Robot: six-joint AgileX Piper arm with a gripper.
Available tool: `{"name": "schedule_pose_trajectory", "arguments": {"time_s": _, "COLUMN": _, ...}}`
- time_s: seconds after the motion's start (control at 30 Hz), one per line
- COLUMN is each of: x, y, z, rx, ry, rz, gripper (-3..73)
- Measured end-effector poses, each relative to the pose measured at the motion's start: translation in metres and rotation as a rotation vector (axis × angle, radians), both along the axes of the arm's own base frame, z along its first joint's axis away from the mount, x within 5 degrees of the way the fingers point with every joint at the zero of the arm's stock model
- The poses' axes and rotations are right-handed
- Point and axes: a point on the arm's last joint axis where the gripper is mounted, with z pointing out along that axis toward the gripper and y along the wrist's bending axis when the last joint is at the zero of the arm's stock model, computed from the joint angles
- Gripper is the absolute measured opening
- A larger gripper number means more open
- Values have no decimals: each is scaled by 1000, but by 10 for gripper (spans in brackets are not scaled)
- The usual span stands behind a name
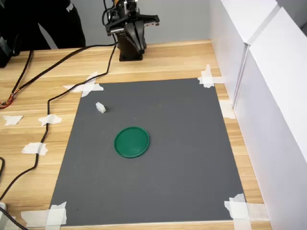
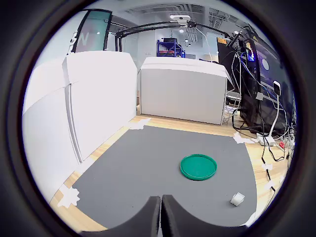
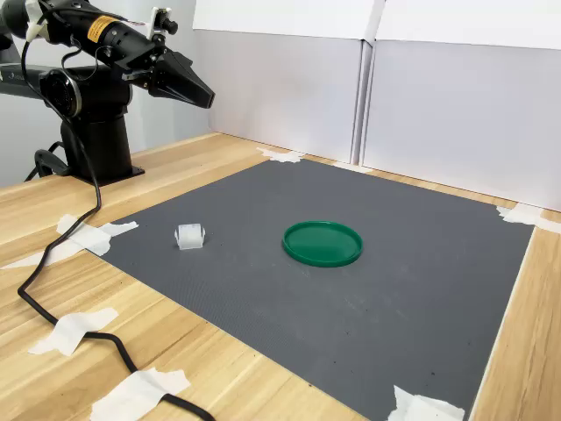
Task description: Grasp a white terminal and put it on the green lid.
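Plainly, the pincer [image 3: 207, 96] hangs high above the edge of the desk [image 3: 202, 386], by the arm's black base, with its two fingers pressed together to a point and nothing between them; the wrist view shows the same, the dark tips meeting with barely a slit. It is empty and well apart from both task things.

The white terminal [image 3: 188, 236] lies on the dark grey mat [image 3: 421, 289], forward of the pincer and far below it, and well off to one side of its pointing line. In the wrist view the white terminal [image 2: 237, 199] sits closer to the fingertips than the green lid [image 2: 198, 167], which lies further out and more nearly straight ahead. So the terminal is the nearer of the two, and the lid is beyond it to the left, the two apart and not touching.

The terminal is small and blocky; its long axis cannot be told from these frames.

By my judgement the coming move is a reach forward and down toward the terminal, with the fingers needing to spread first, since closed as they are they could only knock the piece away.
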Motion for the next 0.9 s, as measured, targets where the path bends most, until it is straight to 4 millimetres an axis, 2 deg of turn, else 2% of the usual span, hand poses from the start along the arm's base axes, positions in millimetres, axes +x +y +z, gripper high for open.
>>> {"name": "schedule_pose_trajectory", "arguments": {"time_s": 0.9, "x": 1, "y": -1, "z": 2, "rx": -3, "ry": -25, "rz": -6, "gripper": -16}}
